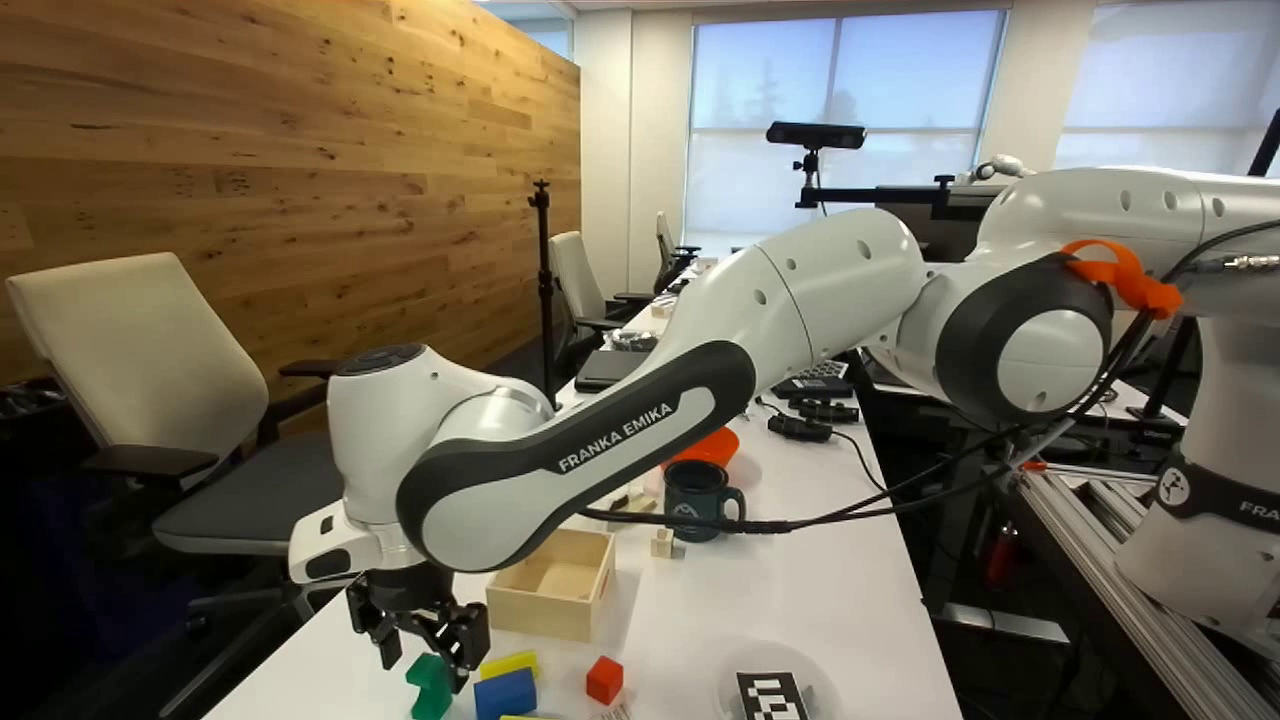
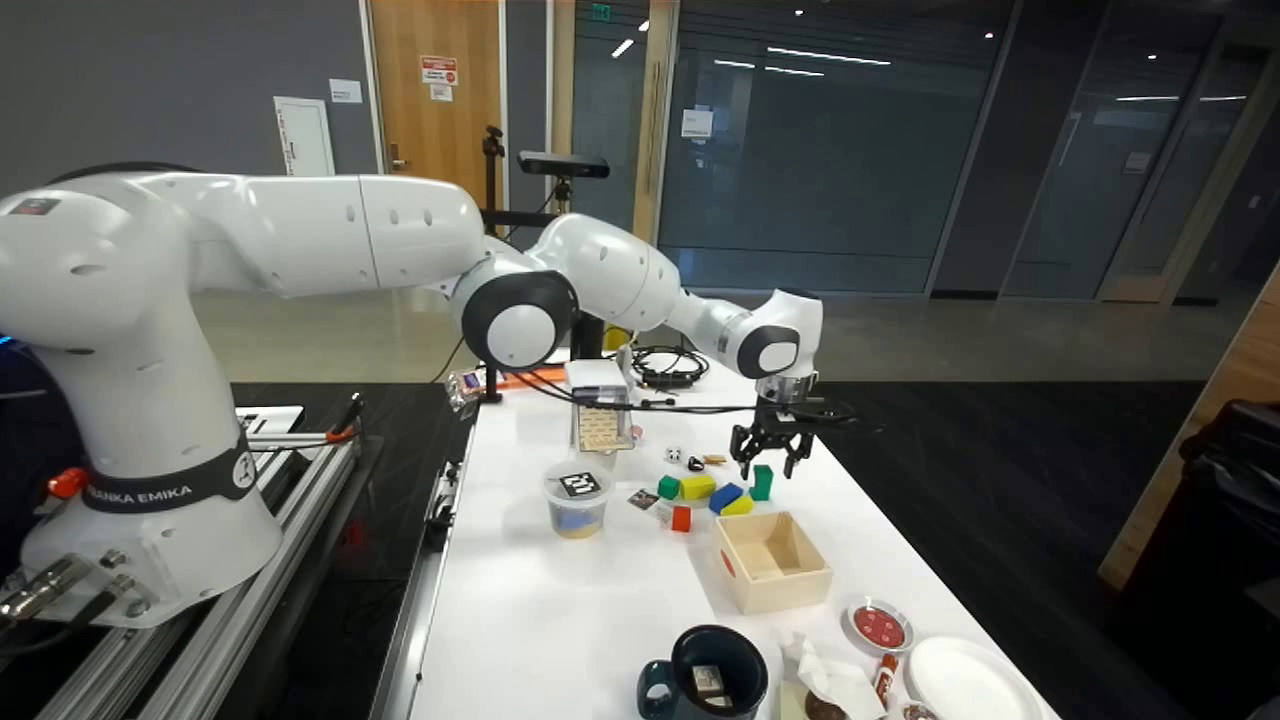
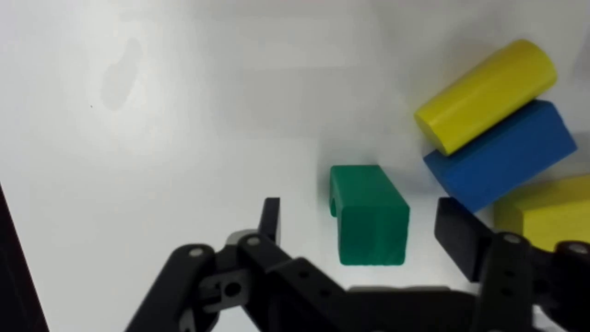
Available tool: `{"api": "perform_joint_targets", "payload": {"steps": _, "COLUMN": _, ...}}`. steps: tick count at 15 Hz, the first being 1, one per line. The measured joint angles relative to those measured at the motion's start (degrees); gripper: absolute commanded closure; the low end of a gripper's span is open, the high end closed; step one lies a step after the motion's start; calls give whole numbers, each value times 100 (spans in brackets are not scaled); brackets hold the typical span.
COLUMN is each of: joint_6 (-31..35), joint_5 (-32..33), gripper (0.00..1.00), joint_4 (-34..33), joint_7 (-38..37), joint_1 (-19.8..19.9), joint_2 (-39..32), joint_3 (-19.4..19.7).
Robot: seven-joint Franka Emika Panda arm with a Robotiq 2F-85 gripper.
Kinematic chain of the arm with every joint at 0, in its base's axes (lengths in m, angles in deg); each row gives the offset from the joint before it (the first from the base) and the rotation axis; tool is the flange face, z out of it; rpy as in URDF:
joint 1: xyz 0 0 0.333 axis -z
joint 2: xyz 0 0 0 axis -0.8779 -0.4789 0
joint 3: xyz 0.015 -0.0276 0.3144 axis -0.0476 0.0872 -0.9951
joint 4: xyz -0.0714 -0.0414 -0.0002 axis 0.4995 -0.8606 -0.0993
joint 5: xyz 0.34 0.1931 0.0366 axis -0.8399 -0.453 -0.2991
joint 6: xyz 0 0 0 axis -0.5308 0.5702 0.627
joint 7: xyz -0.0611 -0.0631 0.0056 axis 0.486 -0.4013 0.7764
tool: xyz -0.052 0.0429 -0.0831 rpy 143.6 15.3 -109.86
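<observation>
Place: office, partly set up as a robot lab. Evidence for office, from where I stand: cream-backed chairs point(image 1: 140, 350) along a long white table point(image 2: 560, 640), broad windows point(image 1: 850, 80), a plank wall point(image 1: 300, 170), a glass wall point(image 2: 820, 180), a wooden door point(image 2: 435, 140) with paper notices point(image 2: 438, 70). Evidence for lab: a robot arm point(image 2: 420, 230) mounted beside the table on metal rails point(image 2: 240, 610), black cables point(image 1: 765, 526) slung from it, a mounted camera point(image 2: 563, 163), a printed black-and-white marker point(image 2: 578, 485) on a clear tub point(image 2: 575, 525)

Green block point(image 3: 373, 221), notched on one side, upright on white table point(image 3: 198, 166), near blue block point(image 3: 502, 154)
</observation>
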Motion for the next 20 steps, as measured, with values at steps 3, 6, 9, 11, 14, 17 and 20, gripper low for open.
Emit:
{"api": "perform_joint_targets", "payload": {"steps": 3, "joint_6": -242, "joint_5": 1, "gripper": 0, "joint_4": -141, "joint_7": -123, "joint_1": -10, "joint_2": 28, "joint_3": 24}}
{"api": "perform_joint_targets", "payload": {"steps": 6, "joint_6": -806, "joint_5": 6, "gripper": 0, "joint_4": -446, "joint_7": -409, "joint_1": -92, "joint_2": 89, "joint_3": 97}}
{"api": "perform_joint_targets", "payload": {"steps": 9, "joint_6": -1217, "joint_5": 7, "gripper": 0, "joint_4": -446, "joint_7": -928, "joint_1": -264, "joint_2": 302, "joint_3": 177}}
{"api": "perform_joint_targets", "payload": {"steps": 11, "joint_6": -1488, "joint_5": 7, "gripper": 0, "joint_4": -438, "joint_7": -1478, "joint_1": -428, "joint_2": 388, "joint_3": 184}}
{"api": "perform_joint_targets", "payload": {"steps": 14, "joint_6": -1708, "joint_5": -8, "gripper": 0, "joint_4": -427, "joint_7": -2340, "joint_1": -660, "joint_2": 400, "joint_3": 111}}
{"api": "perform_joint_targets", "payload": {"steps": 17, "joint_6": -1693, "joint_5": -73, "gripper": 0, "joint_4": -422, "joint_7": -2901, "joint_1": -725, "joint_2": 397, "joint_3": -75}}
{"api": "perform_joint_targets", "payload": {"steps": 20, "joint_6": -1491, "joint_5": -91, "gripper": 0, "joint_4": -428, "joint_7": -2941, "joint_1": -686, "joint_2": 398, "joint_3": -196}}
